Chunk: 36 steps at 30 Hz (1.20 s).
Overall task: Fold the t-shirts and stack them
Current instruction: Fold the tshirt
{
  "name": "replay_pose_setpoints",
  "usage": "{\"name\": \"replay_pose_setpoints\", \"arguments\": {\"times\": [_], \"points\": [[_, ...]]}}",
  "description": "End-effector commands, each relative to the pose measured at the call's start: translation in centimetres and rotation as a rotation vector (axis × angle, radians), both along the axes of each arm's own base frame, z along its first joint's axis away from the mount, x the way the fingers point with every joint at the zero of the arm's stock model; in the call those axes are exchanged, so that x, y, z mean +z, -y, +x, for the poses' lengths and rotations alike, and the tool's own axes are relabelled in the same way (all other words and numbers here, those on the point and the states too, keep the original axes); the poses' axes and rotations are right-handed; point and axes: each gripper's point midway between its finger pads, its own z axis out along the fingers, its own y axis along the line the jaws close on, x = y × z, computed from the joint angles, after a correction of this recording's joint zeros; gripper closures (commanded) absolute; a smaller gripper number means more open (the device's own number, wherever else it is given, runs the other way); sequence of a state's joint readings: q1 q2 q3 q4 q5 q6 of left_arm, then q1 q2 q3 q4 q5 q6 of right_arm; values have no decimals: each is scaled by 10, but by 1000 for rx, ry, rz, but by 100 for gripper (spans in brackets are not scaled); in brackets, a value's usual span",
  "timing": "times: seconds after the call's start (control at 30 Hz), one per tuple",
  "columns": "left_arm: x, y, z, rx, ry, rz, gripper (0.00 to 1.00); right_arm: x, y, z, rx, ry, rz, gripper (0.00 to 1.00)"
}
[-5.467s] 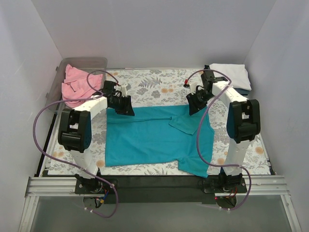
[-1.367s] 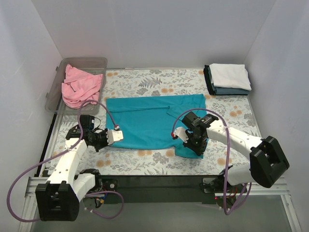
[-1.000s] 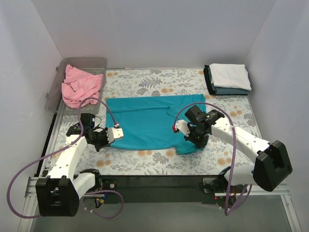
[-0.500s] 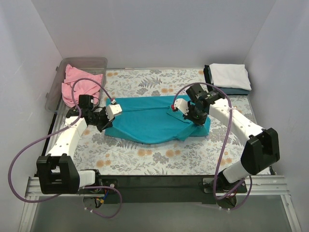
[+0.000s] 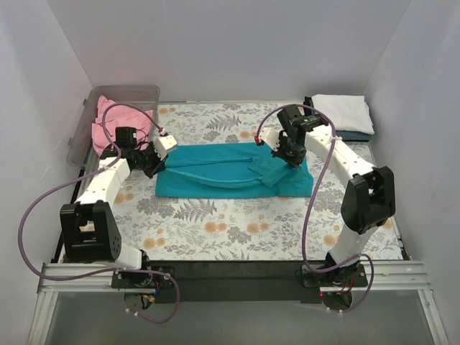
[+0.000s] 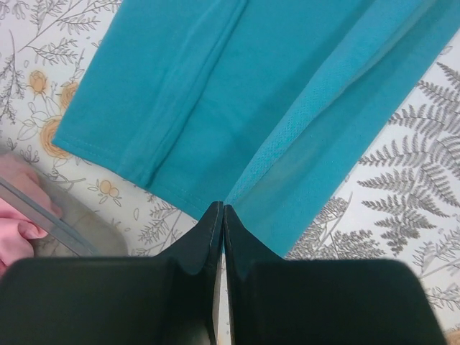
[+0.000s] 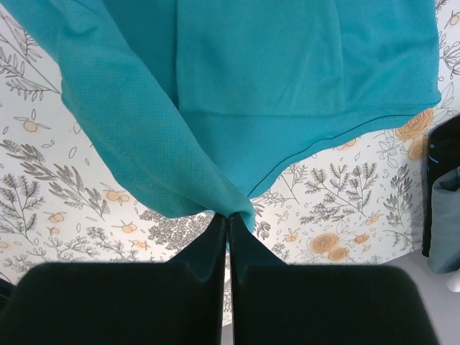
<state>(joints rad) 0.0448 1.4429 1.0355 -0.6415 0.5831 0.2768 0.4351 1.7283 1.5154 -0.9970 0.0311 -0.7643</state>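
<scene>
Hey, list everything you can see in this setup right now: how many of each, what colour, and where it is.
teal t-shirt: one, teal, mid-table, partly folded
pink t-shirt: one, pink, crumpled in the bin
white t-shirt: one, white, folded, far right corner, top of the stack
dark grey-blue t-shirt: one, folded, under the white one
clear plastic bin: one, clear, far left corner
floral table cloth: one, pale with grey and orange print, covering the table
left hand: one, black, shut on the teal t-shirt's left end
right hand: one, black, shut on its right end
</scene>
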Motion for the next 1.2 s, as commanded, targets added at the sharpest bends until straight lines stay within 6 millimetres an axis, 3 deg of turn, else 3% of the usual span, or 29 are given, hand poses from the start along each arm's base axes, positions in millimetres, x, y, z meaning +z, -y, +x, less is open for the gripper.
{"name": "replay_pose_setpoints", "arguments": {"times": [0.0,0.5,0.83,1.17], "points": [[17,-4,26,29,79,-4,100,10,-4,20,19,40,9,99],[-5,-11,47,60,72,21,100,-7,-6,55,-4,34,4,99],[-4,-11,57,64,77,17,100,-15,-1,64,-16,27,-5,99],[0,-13,63,70,91,22,100,-8,-3,74,-11,54,-2,99]]}}
